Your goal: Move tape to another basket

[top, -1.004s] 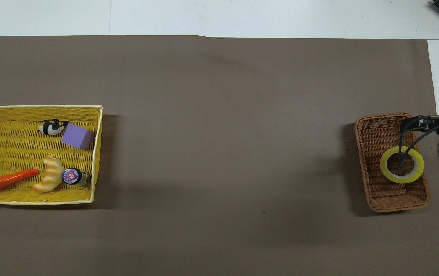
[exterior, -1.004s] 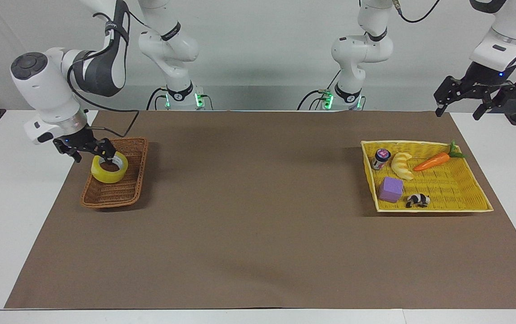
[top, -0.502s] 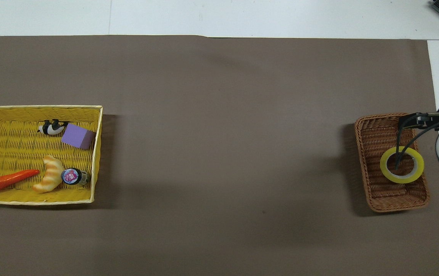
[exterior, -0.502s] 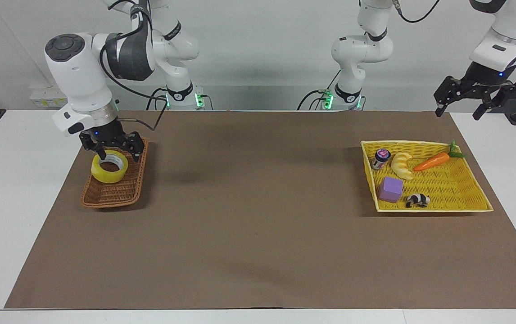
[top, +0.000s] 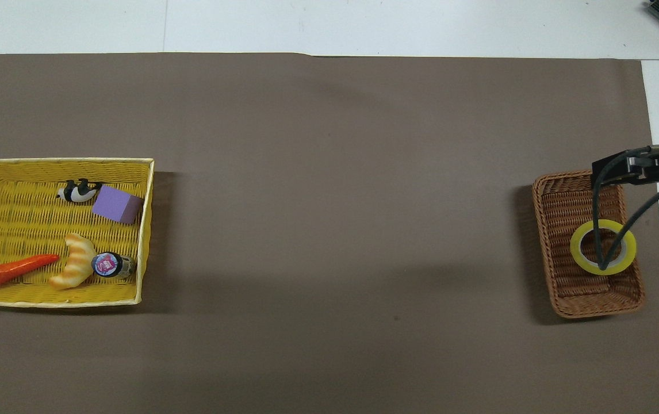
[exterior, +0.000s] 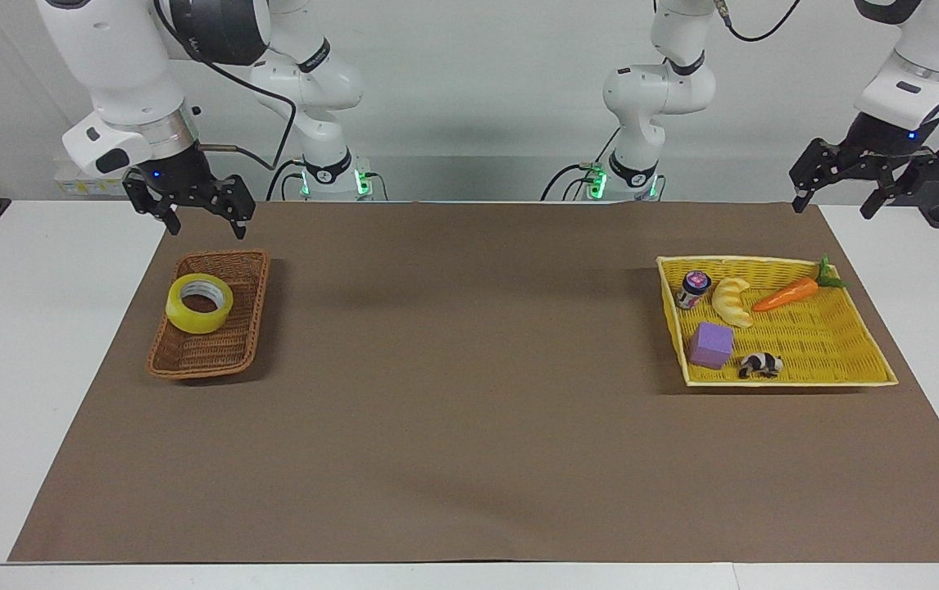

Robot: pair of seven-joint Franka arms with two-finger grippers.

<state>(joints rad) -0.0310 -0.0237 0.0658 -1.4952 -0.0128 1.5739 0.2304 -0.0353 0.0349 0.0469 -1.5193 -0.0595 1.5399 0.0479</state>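
The tape is a yellow roll that lies flat in the brown wicker basket, at the right arm's end of the table. It also shows in the overhead view, in the basket and partly crossed by the arm's dark cables. My right gripper is open and empty, raised over the basket's rim nearest the robots, clear of the tape. My left gripper is open and empty; it waits in the air at the left arm's end of the table.
A wide yellow woven tray at the left arm's end holds a croissant toy, a carrot, a small jar, a purple block and a panda figure. A brown mat covers the table.
My right gripper has risen away from the basket. The tape stays in the basket. The left arm has not moved.
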